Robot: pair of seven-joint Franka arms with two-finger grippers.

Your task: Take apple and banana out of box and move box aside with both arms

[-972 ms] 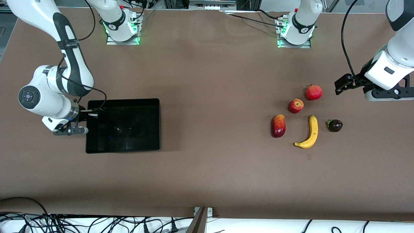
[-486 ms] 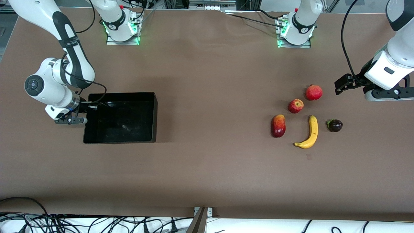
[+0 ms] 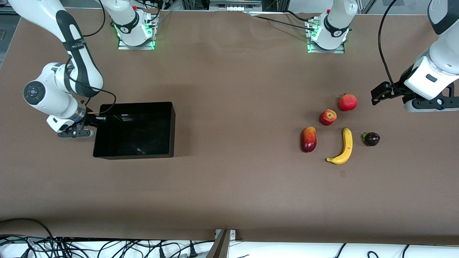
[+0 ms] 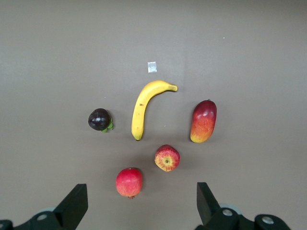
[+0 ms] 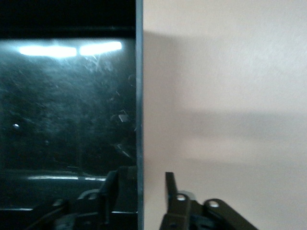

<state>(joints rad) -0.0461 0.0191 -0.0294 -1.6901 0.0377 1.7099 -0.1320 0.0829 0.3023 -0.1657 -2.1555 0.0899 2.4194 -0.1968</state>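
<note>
Nearest the front camera, on the brown table toward the left arm's end, a small pale patch lies just off the tip of the banana. That curved yellow banana lies flat, its bend toward the camera. Beside it, toward the middle of the table, lies the oblong red-yellow mango; at the banana's flank toward the left arm's end sits the dark purple fruit with its green stem. None of the three touches another.

Well apart, toward the right arm's end, the glossy black box rests flat on the table with its open top up, about as far from the camera as the mango. The right gripper stands astride the box's end wall, one finger inside the box and the other finger outside. A clear gap shows between that outer finger and the wall, so the jaws are parted and do not clamp the wall.

Farther from the camera than the banana sits the red-yellow apple, and farther again, near it but not touching, the red pomegranate.

The left gripper hangs in the air over bare table just beside the pomegranate, toward the left arm's end, with its fingers spread wide and nothing between them; this arm waits.

Farthest off, both arm bases stand along the table's edge
</note>
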